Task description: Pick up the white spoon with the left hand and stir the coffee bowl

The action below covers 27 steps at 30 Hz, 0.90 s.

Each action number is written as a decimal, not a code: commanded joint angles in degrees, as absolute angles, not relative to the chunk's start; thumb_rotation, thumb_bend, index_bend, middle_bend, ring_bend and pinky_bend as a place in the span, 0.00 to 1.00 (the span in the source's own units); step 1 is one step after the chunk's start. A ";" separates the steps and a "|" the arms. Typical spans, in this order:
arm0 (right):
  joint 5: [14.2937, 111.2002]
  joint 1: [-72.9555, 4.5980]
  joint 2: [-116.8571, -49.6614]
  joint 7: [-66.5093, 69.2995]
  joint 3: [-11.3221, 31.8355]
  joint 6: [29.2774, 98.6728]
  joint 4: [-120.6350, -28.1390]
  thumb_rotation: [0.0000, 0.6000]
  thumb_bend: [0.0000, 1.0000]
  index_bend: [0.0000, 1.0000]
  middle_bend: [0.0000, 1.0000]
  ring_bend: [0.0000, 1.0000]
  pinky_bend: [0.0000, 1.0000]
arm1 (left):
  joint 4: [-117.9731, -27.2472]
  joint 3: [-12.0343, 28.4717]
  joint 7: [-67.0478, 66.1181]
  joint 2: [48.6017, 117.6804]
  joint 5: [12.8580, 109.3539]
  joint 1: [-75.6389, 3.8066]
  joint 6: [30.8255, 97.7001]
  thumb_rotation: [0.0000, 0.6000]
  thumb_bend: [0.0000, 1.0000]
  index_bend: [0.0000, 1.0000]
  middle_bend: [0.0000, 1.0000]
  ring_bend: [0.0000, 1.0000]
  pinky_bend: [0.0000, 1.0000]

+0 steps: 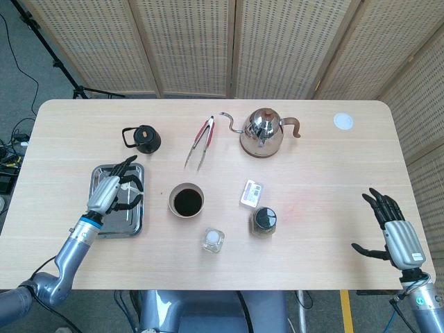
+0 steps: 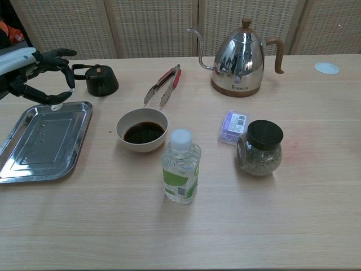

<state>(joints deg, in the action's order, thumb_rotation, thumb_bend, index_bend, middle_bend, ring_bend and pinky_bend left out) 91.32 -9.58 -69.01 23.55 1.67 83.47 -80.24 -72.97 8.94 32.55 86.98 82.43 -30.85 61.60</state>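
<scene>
My left hand (image 1: 111, 193) (image 2: 35, 72) hovers above the steel tray (image 1: 119, 223) (image 2: 40, 148) at the table's left. It pinches the white spoon (image 2: 57, 105) (image 1: 125, 186), whose tip hangs just over the tray's far edge; most of the spoon is hidden by the fingers. The tray itself holds nothing. To the right of the tray stands the white bowl of dark coffee (image 1: 186, 200) (image 2: 142, 130), apart from the hand. My right hand (image 1: 393, 226) is at the table's front right corner, fingers spread and holding nothing; only the head view shows it.
A small black kettle (image 2: 97, 80) and red-handled tongs (image 2: 163, 84) lie behind the bowl. A steel gooseneck kettle (image 2: 240, 59) stands further back. A water bottle (image 2: 180, 166), a lidded jar (image 2: 259, 147) and a small packet (image 2: 233, 125) sit right of the bowl.
</scene>
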 commanded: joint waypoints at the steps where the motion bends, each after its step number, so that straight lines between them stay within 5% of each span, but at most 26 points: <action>1: 91.35 -9.59 -69.07 23.39 1.62 83.42 -80.28 1.00 0.00 0.00 0.00 0.00 0.00 | -70.69 6.26 54.84 86.59 92.30 -30.97 68.10 1.00 0.44 0.65 0.00 0.00 0.00; 7: 91.23 -9.70 -69.05 23.40 1.51 82.98 -80.32 1.00 0.00 0.00 0.00 0.00 0.00 | -69.66 4.83 65.50 88.47 94.35 -33.59 67.77 1.00 0.44 0.65 0.00 0.00 0.00; 27: 90.45 -9.88 -68.89 24.83 1.82 82.45 -79.56 1.00 0.00 0.00 0.00 0.00 0.00 | -63.09 8.13 65.14 102.18 88.05 -41.05 60.67 1.00 0.44 0.65 0.00 0.00 0.00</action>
